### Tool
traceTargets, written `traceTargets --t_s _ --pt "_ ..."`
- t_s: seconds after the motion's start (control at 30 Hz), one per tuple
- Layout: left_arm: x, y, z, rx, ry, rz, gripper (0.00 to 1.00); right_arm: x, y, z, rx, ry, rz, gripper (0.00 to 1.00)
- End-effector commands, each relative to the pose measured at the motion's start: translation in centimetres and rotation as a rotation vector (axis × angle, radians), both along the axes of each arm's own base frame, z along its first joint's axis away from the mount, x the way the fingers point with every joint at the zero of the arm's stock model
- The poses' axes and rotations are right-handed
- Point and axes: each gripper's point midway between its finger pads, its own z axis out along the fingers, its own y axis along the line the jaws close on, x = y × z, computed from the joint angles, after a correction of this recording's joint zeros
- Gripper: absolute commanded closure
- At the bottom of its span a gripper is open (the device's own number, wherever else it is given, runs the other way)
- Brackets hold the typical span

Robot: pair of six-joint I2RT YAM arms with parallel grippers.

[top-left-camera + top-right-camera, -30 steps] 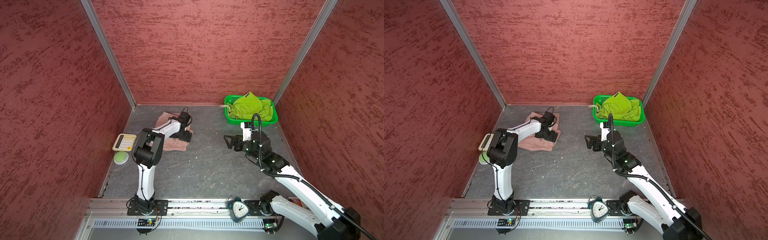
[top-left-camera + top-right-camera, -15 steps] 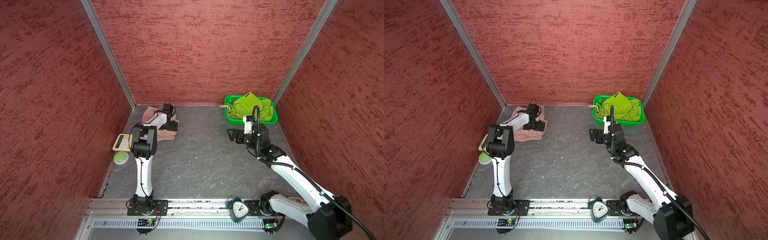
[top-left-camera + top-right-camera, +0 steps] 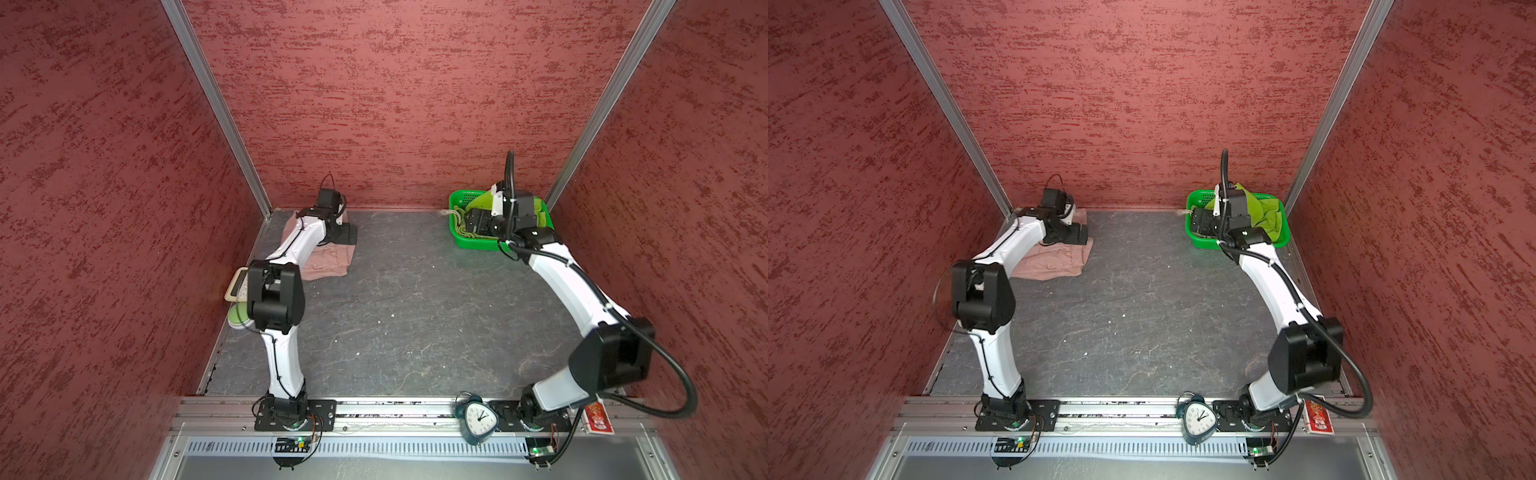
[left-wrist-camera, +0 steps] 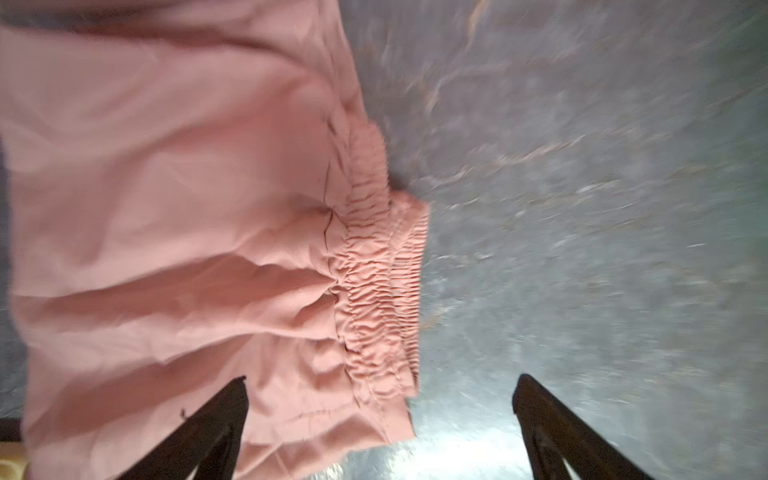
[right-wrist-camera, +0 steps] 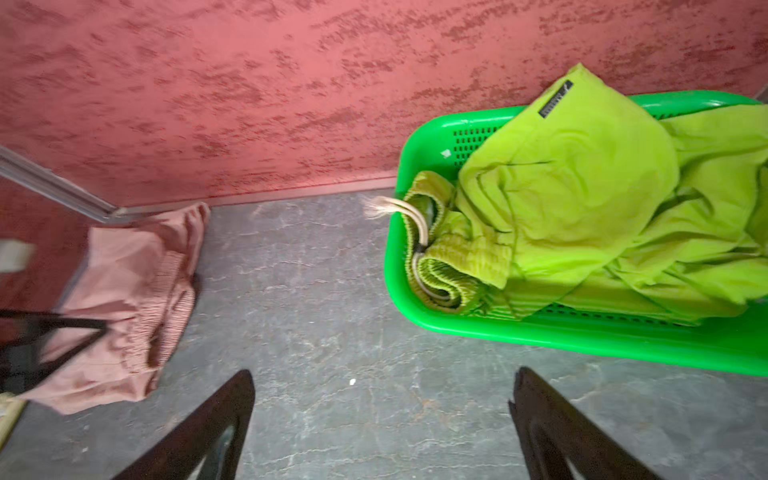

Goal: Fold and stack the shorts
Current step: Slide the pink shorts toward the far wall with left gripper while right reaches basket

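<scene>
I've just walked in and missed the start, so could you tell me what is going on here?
The pink shorts lie on the table near the far left corner, apparently folded. The left fingers are open over their waistband end, gripping nothing. The right fingers are open and empty by the green basket, where the lime shorts sit crumpled, not yet folded or stacked.
</scene>
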Motion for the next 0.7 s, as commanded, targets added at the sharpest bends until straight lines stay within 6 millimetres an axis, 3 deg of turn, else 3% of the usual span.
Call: traceTargets --t_s 0.0,0.07,0.13,0.23,0.37,0.67 --pt "-2.5 -1.7 5.4 -0.151 -0.095 -0.026 0.01 1.8 -5.3 -5.1 -0.148 0.174 -0.111 0.02" --pt "-4.2 -1.9 5.7 -0.180 -0.081 -0.033 0.01 4.1 -7.9 -6.3 -0.181 0.173 -0.183 0.02" --pt "-5.8 -2.0 5.5 -0.209 -0.061 -0.029 0.01 6.0 -9.3 -7.3 -0.184 0.159 -0.202 0.02" --pt "-8.1 -2.0 4.4 -0.245 -0.029 -0.019 0.01 8.4 -7.5 -9.2 -0.194 0.191 -0.076 0.02" --pt "-10.3 -1.3 3.8 -0.273 -0.004 0.006 0.01 9.7 -5.3 -11.4 -0.185 0.216 0.021 0.02" --pt "-11.5 -0.1 3.5 -0.324 0.003 0.035 0.01 11.7 -4.8 -14.6 -0.175 0.236 0.004 0.03"
